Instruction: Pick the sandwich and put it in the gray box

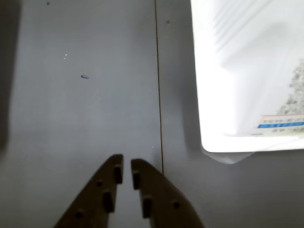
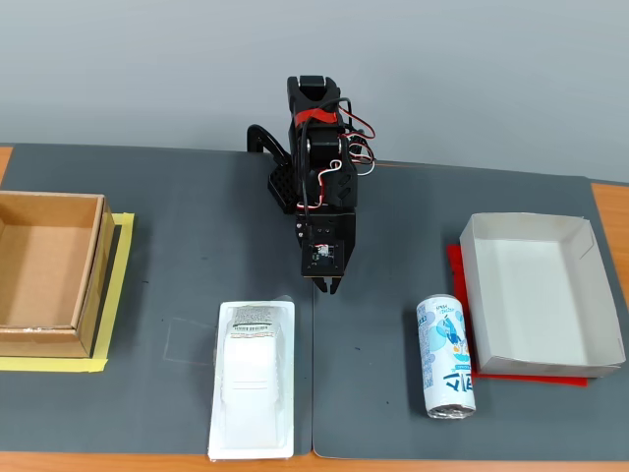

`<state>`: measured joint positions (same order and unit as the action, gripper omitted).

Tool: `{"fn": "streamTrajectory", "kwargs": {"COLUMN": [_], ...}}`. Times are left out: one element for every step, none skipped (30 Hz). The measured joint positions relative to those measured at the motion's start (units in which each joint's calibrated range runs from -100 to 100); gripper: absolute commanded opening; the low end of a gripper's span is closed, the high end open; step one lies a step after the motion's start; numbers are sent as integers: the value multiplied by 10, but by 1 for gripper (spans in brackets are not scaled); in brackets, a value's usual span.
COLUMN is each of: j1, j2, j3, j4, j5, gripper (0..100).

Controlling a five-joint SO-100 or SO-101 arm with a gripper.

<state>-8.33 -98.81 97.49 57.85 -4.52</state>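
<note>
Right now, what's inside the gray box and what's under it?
In the fixed view the gray box shows only its bare whitish floor inside. A red sheet pokes out under its left and front edges; how far it runs beneath is covered.

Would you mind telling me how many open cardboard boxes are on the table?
2. The deep brown cardboard box sits at the left edge of the fixed view on yellow tape; the shallow pale gray cardboard tray sits at the right, beside the drink can. None appear hidden.
</note>
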Motion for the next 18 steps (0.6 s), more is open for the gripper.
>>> {"fn": "streamTrajectory", "kwargs": {"j1": [0,0,0,0,0,0,0,0,0,0,0,0,0,0,0,0,0,0], "j2": [0,0,0,0,0,0,0,0,0,0,0,0,0,0,0,0,0,1], "j3": [0,0,0,0,0,0,0,0,0,0,0,0,0,0,0,-1,-3,-7], "j4": [0,0,0,0,0,0,0,0,0,0,0,0,0,0,0,0,0,0], "j5": [0,0,0,0,0,0,0,0,0,0,0,0,0,0,0,0,0,0], "gripper": [2,2,2,2,2,2,2,2,2,2,2,2,2,2,2,2,2,2]}}
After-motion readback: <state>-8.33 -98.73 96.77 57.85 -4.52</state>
